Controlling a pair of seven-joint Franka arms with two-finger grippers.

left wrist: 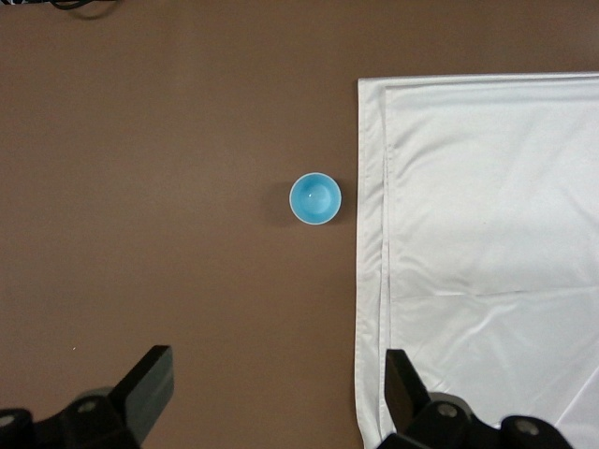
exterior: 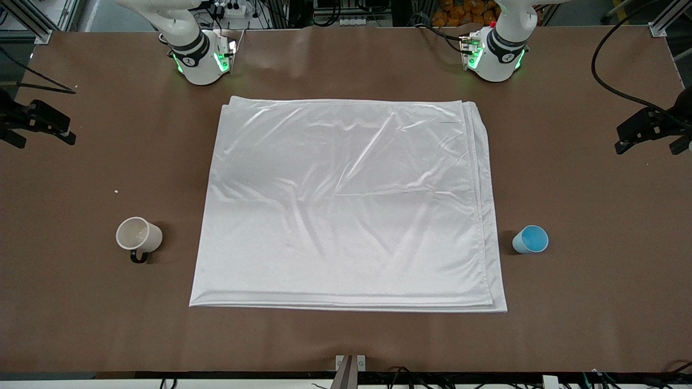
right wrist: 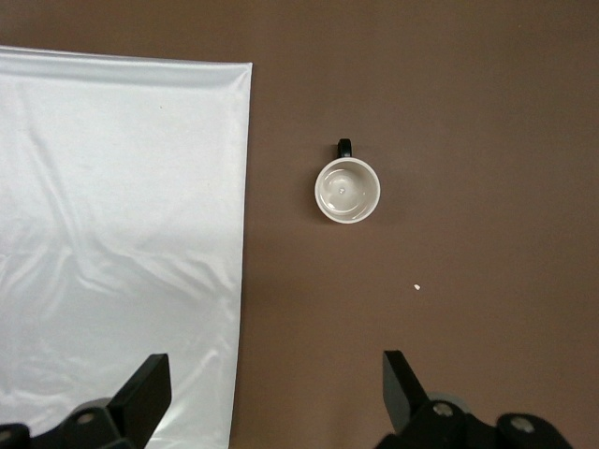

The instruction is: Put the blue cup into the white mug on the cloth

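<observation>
The cloth (exterior: pixel 346 200) lies flat on the middle of the brown table. The blue cup (exterior: pixel 530 239) stands upright on the bare table beside the cloth's edge, toward the left arm's end. The white mug (exterior: pixel 139 235) stands upright on the bare table beside the cloth, toward the right arm's end, with its black handle pointing toward the front camera. My left gripper (left wrist: pixel 277 374) is open and empty, high over the table, with the blue cup (left wrist: pixel 314 198) and the cloth's edge (left wrist: pixel 374 243) below it. My right gripper (right wrist: pixel 275 374) is open and empty, high over the mug (right wrist: pixel 347 190) and the cloth (right wrist: pixel 112 234). Both grippers show in the front view.
My black grippers hang over both ends of the table (exterior: pixel 38 121) (exterior: pixel 649 127). A black cable (exterior: pixel 611 81) loops over the table corner near the left arm's base. A small white crumb (exterior: pixel 115 190) lies on the table near the mug.
</observation>
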